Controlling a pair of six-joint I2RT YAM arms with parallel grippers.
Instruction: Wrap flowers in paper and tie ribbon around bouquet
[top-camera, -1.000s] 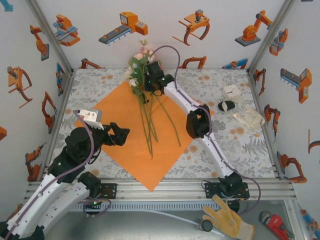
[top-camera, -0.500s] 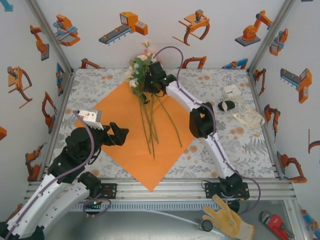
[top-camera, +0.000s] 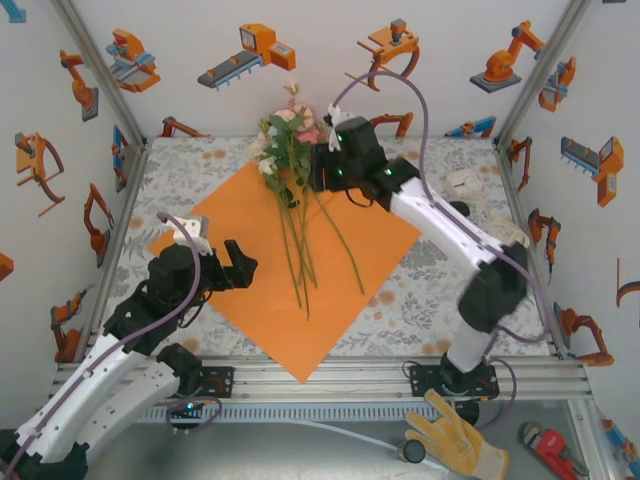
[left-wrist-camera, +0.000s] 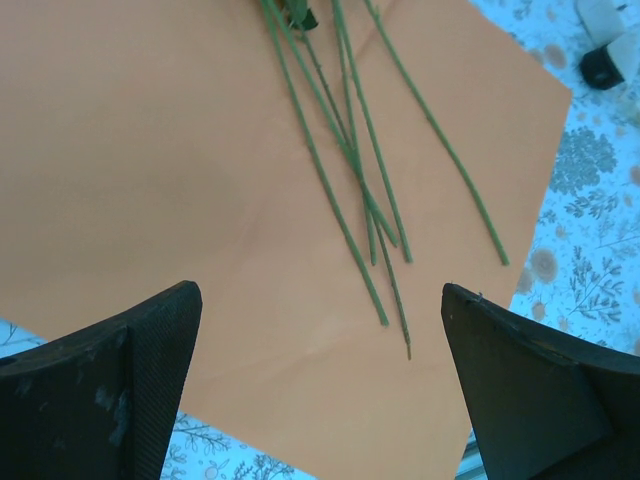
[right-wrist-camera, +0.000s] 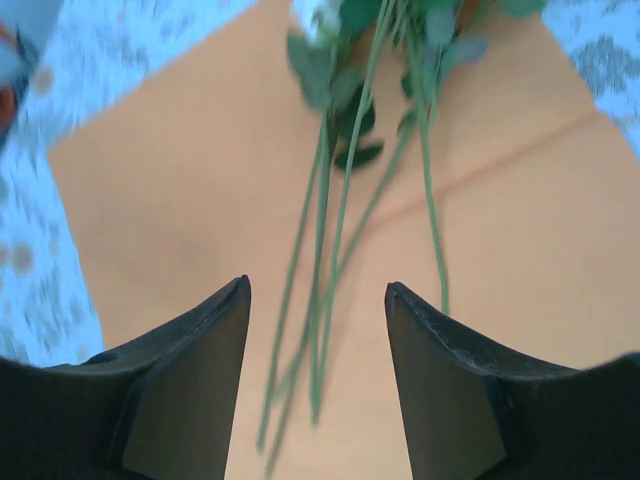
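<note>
- Left fingers (top-camera: 243, 264) from above, how do they stand?
- Spread wide and empty, over the near-left part of the orange paper (top-camera: 240, 215). The right fingers (top-camera: 316, 172) are apart too, close beside the flowers (top-camera: 283, 140), just below the blossoms, and they hold nothing. The blossoms overhang the paper's far corner. The stems run down its middle towards the near corner.
- And the ribbon?
- The ribbon (top-camera: 516, 233) lies well apart by the right wall, partly behind the right arm.
- What about the left wrist view?
- Both left fingers (left-wrist-camera: 120, 390) frame bare paper (left-wrist-camera: 150, 150), and the stem (left-wrist-camera: 340, 170) tips fan out loosely ahead of them. The patterned desk (left-wrist-camera: 590, 200) shows past the paper's edges.
- And the right wrist view?
- It's blurred. The right fingers (right-wrist-camera: 180, 400) are released, and the stems (right-wrist-camera: 325, 220) and leaves lie on the paper (right-wrist-camera: 160, 180) beyond them, ungripped.
- So where is the task?
- I'd say the flowers are laid out and wrapping has not begun.
- What could go wrong?
- The stems are splayed and free. Folding one corner over could roll them sideways, or leave a stray stem outside the cone. A thin flat sheet is also hard to pinch, so the fingers may slip or crease it. If a finger brushes the blossoms it could drag the whole bunch off centre.
</note>
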